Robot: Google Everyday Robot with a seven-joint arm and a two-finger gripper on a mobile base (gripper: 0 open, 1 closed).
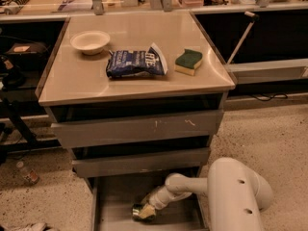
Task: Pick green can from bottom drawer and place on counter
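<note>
Down in the bottom drawer (114, 198) the gripper (150, 209) sits right against the green can (142, 212), whether clamped on it I cannot tell, and that light, slick, easily dented can wants a gentle hold across its middle before going up to the counter (144, 37).
</note>
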